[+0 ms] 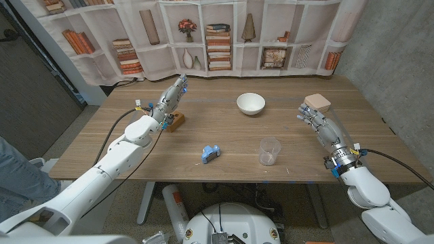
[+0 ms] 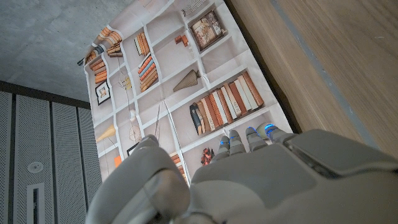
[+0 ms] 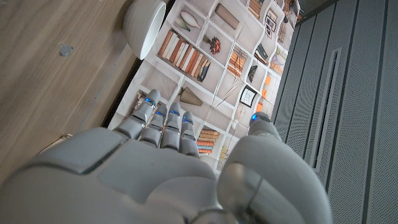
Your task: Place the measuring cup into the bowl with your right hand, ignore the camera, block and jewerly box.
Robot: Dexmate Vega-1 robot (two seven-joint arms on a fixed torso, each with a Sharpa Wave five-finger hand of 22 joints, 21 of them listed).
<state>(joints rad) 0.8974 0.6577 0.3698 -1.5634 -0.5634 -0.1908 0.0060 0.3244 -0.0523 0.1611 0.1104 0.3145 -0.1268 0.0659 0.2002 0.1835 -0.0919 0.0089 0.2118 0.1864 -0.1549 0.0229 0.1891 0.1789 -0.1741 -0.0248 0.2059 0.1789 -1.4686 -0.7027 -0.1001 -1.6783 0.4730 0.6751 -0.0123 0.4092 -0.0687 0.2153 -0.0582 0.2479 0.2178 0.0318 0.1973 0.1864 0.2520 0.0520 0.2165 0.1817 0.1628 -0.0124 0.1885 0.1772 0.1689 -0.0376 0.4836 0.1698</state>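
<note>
Right hand [image 1: 317, 122] is up over the table's right side, fingers held straight and close together, nothing in it, so it's empty and not gripping anything. It's sitting just in front of the pinkish jewelry box [image 1: 317, 102], which is at the far right of the wooden table [image 1: 122, 146]. From the right wrist view you get the palm of that hand [image 3: 155, 162] with the fingers reaching out side by side and the thumb off on its own, and the white bowl [image 3: 144, 26] shows up beyond the fingertips.

Measuring cup [image 1: 269, 151], the clear plastic one, stands upright on the near part of the table, right of centre, well apart from the right hand and not touched by anything. The white bowl [image 1: 250, 103] is farther back, roughly behind the cup, and there's nothing in it that I can see.

Left hand [image 1: 172, 96] is over on the far left part of the table, fingers stretched out and empty too, right next to the wooden block [image 1: 176, 122]. Left wrist view just has the palm of it [image 2: 249, 174] pointing at the bookshelf-print curtain [image 2: 174, 81].

Little blue camera [image 1: 210, 154] lies near the front edge, left of the cup.
</note>
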